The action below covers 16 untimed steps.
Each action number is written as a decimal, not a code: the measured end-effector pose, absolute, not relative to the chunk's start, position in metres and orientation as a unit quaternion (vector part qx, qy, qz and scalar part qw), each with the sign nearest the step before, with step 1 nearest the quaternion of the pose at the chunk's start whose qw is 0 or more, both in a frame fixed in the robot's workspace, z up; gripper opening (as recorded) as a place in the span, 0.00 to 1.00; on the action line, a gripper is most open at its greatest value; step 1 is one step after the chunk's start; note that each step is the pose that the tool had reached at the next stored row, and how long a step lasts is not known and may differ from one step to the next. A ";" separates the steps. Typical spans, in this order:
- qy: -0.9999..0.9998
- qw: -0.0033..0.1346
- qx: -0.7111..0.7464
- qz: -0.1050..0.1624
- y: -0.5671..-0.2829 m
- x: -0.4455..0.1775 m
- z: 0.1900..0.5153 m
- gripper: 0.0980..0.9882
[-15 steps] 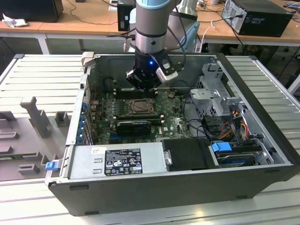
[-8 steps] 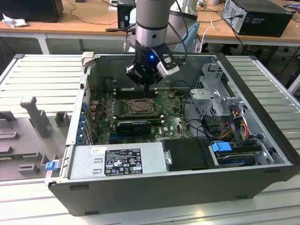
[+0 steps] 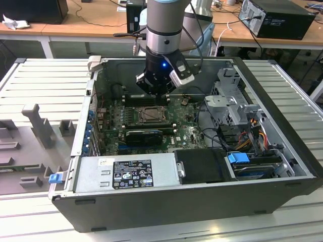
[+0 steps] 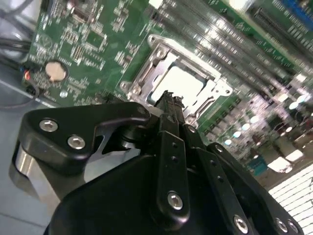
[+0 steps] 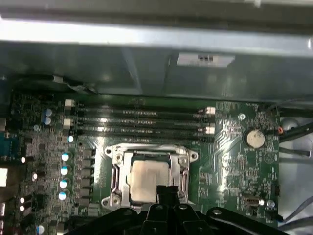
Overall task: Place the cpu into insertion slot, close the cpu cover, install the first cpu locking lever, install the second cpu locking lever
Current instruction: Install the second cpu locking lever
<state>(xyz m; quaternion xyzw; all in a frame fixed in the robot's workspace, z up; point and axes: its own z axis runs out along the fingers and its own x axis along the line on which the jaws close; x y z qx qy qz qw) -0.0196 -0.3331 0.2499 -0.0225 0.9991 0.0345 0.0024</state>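
Over the silvery-grey metal cpu cover (image 5: 149,169), closed on the pale chip, the black gripper (image 5: 166,191) hovered pinched shut, empty, levers pending.

— Where's your arm right now?

— Your arm (image 3: 162,22) comes straight down from above in the exterior view, grey wrist segment upright, black gripper body below it with a small blue light lit on its side.

— And the gripper?

— Your gripper (image 4: 168,100) points downward. In the second wrist view its two black fingers (image 4: 171,142) are pressed together into one narrow ridge, tips meeting with no gap between them. The linkage bars fold in close on either side.

— Same from the other camera?

— In the first wrist view your gripper (image 5: 166,190) shows the tips together as well, nothing visibly pinched between them.
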 end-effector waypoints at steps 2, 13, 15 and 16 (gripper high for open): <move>0.999 0.002 -0.023 0.037 -0.342 -0.020 0.248 0.01; 0.998 0.000 -0.023 0.067 -0.379 -0.021 0.241 0.01; 0.998 -0.002 -0.022 0.067 -0.381 -0.022 0.240 0.01; 0.998 -0.004 -0.022 0.067 -0.381 -0.023 0.239 0.01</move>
